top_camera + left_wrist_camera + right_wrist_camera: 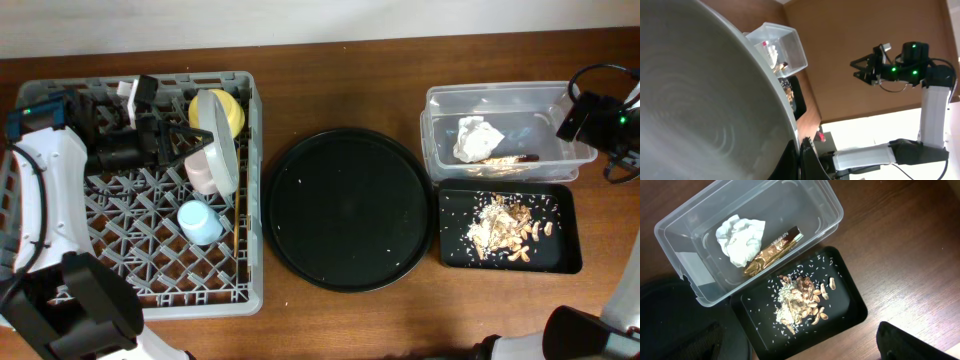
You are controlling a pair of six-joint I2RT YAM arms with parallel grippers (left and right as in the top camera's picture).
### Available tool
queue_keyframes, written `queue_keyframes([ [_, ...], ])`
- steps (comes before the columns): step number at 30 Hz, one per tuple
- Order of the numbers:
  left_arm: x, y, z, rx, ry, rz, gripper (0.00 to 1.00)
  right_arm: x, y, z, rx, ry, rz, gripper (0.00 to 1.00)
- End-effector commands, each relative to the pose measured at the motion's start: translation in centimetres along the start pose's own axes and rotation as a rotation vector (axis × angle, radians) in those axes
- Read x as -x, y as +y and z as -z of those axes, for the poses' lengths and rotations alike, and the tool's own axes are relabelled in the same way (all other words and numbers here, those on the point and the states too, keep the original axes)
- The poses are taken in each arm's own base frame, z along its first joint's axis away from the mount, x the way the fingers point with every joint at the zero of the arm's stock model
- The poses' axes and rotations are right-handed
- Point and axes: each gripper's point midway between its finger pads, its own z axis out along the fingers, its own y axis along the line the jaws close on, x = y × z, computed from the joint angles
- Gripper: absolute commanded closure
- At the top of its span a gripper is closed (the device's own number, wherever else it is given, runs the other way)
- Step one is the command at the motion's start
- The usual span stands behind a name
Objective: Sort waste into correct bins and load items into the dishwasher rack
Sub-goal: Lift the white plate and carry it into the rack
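Note:
The grey dishwasher rack (170, 290) stands at the left. My left gripper (175, 140) is shut on the rim of the grey-white plate (222, 140), which it holds on edge above the rack; the plate (700, 100) fills the left wrist view, with the jaws (801, 155) at its edge. The yellow bowl (235, 112), pink cup (203, 170), blue cup (200, 222) and chopsticks (237, 225) lie in the rack. The clear tub (500, 92) holds the napkin (742, 240) and gold wrapper (772, 252). The black tray (845, 305) holds food scraps (802, 297). My right gripper (580, 115) is open and empty over the tub's right end.
The large round black tray (350, 210) lies between the rack and the bins, with a few crumbs on it. Bare wooden table lies behind the round tray and in front of it.

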Motion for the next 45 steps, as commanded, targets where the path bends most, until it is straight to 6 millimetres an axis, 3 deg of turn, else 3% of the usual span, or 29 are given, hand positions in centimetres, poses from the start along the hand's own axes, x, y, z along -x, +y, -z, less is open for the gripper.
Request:
queue_keyframes([
  [1,-0.4,0.3,-0.1,0.018,0.014,-0.024,1.0,0.2,-0.2,0.0,-0.012,-0.006,0.005,0.01],
  [8,-1.3,1.3,-0.4,0.056,0.054,-0.018,1.0,0.2,-0.2,0.0,-0.012,-0.006,0.005,0.01],
  [13,-2.6,-0.1,-3.6,0.014,0.146,-0.077,1.0,0.2,-0.2,0.0,-0.012,-0.006,0.005,0.01],
  [16,-2.6,0.3,-3.8,0.033,0.157,-0.097,1.0,0.2,-0.2,0.0,-0.012,-0.006,0.005,0.01],
  [25,-3.2,2.6,-3.9,0.085,0.202,-0.069,1.0,0.2,-0.2,0.0,-0.012,-0.006,0.005,0.01],
  [29,-2.6,5.6,-4.8,0.05,0.196,-0.01,1.0,0.2,-0.2,0.0,-0.012,-0.006,0.005,0.01],
  [36,-1.2,7.5,-2.5,0.07,0.115,-0.003,1.0,0.2,-0.2,0.0,-0.012,-0.006,0.005,0.01],
  [37,-1.2,7.7,-2.5,0.075,0.118,-0.005,0.94,0.2,-0.2,0.0,-0.012,-0.006,0.005,0.01],
  [38,-1.3,7.8,-2.5,0.082,0.123,-0.006,0.79,0.2,-0.2,0.0,-0.012,-0.006,0.005,0.01],
  [40,-1.5,8.0,-2.4,0.096,0.134,-0.005,0.64,0.2,-0.2,0.0,-0.012,-0.006,0.005,0.01],
  [42,-1.4,8.2,-2.0,0.101,0.123,-0.001,0.59,0.2,-0.2,0.0,-0.012,-0.006,0.005,0.01],
  [44,-0.9,8.8,-0.5,0.118,0.085,0.015,0.41,0.2,-0.2,0.0,-0.012,-0.006,0.005,0.01],
  [45,-0.7,9.2,0.4,0.128,0.061,0.024,0.39,0.2,-0.2,0.0,-0.012,-0.006,0.005,0.01],
])
